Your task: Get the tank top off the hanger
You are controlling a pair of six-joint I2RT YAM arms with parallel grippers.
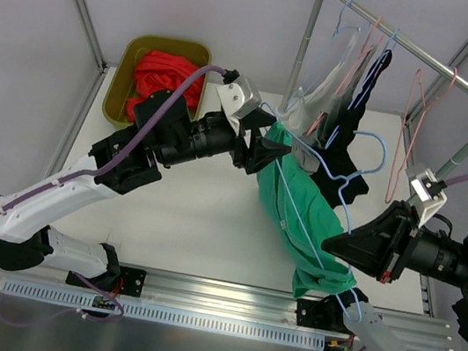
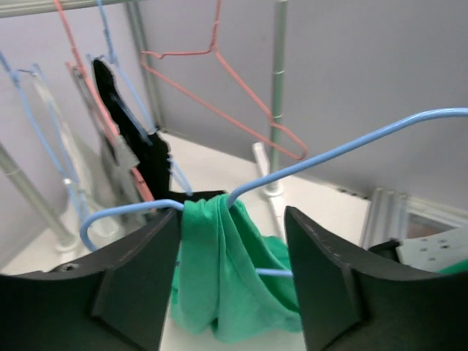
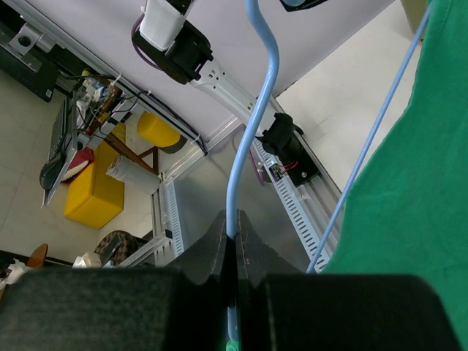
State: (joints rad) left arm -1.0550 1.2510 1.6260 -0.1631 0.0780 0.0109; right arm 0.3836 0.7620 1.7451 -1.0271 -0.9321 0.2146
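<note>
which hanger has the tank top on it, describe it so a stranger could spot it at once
Start at the clothes rack at the back right of the table, then come forward over it. The light blue wire hanger there is pinched by the right gripper. Unlike the hangers on the rail, it is off the rack and carries the green tank top.

Bright, even light, soft shadows on the table (image 1: pixel 208 225); wrist views blur the dark fingers (image 2: pixel 124 292) at 6 o'clock.
</note>
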